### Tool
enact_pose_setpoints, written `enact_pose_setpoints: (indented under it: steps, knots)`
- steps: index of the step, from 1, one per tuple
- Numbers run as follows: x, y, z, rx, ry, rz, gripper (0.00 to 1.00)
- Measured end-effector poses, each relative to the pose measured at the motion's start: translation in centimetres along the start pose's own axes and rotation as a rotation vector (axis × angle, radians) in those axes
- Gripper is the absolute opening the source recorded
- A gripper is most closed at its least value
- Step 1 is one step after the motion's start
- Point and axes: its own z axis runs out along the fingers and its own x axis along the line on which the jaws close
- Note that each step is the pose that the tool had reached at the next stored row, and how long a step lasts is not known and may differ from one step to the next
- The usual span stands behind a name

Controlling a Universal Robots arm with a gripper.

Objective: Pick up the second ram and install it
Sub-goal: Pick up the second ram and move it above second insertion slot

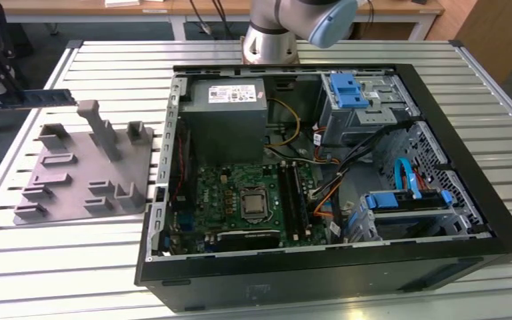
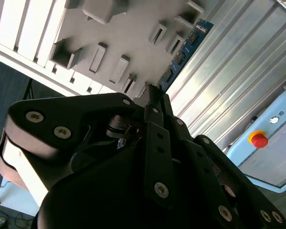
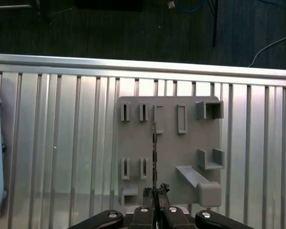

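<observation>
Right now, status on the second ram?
Gripper shut on the second ram. Ram held over gray holder tray, outside the computer case. Path looks open.

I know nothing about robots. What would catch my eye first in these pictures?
Probably the open computer case, lying on its side on a slatted metal table, its green motherboard and bright blue drive latches exposed. At the exterior view's left, the robot's black jaws pinch the second ram, a thin blue strip, over a grey slotted holder.
</observation>
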Motion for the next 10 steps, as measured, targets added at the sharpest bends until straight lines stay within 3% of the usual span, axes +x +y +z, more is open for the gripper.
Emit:
enact_pose_setpoints:
  steps: [10]
  knots:
    - [0.07, -2.29, -0.07, 0.0000, 0.0001, 0.000, 0.14]
